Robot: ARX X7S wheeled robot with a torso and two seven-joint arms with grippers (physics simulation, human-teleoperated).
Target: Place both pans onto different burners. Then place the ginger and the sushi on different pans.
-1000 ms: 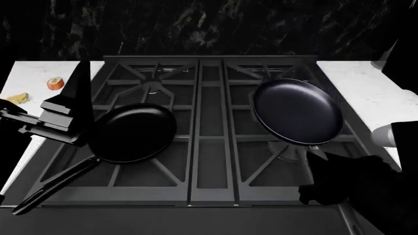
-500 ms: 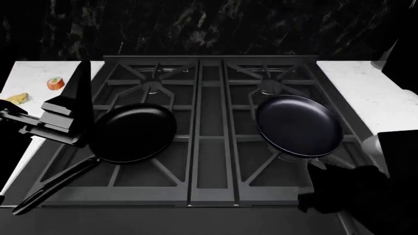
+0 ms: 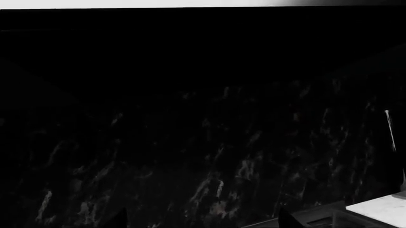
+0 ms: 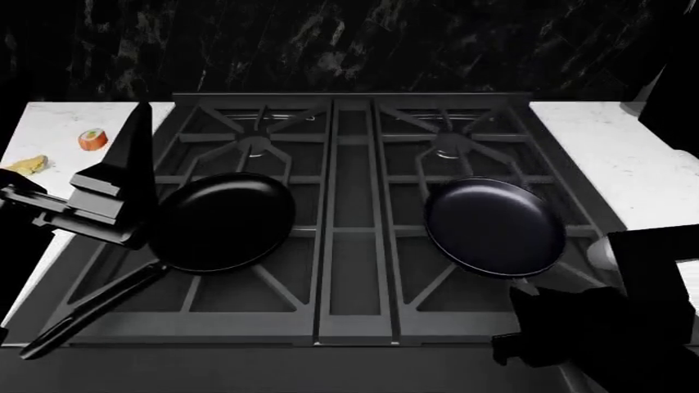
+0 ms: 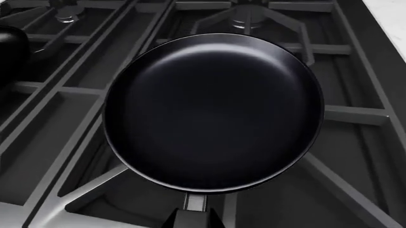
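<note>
One black pan [image 4: 224, 221] rests on the front-left burner, its long handle [image 4: 93, 307] pointing to the stove's front-left corner. The other pan [image 4: 493, 227] [image 5: 212, 111] lies level over the front-right burner. My right gripper [image 4: 538, 299] [image 5: 192, 219] is shut on that pan's handle [image 5: 195, 202]. My left gripper [image 4: 110, 184] [image 3: 199, 224] stands open beside the left pan, aimed at the dark back wall with nothing between its fingers. The orange sushi [image 4: 93, 139] and the yellowish ginger [image 4: 28, 164] lie on the left counter.
The back-left burner [image 4: 254, 147] and the back-right burner [image 4: 450, 146] [image 5: 247, 12] are bare under their grates. White counter flanks the stove on the left [image 4: 55, 123] and on the right [image 4: 611, 155]. A black marbled wall [image 4: 349, 49] rises behind.
My right gripper has drawn its pan toward the front of the stove and lowered it from a tilt to level over the front-right burner. The left arm and left pan have not moved.
</note>
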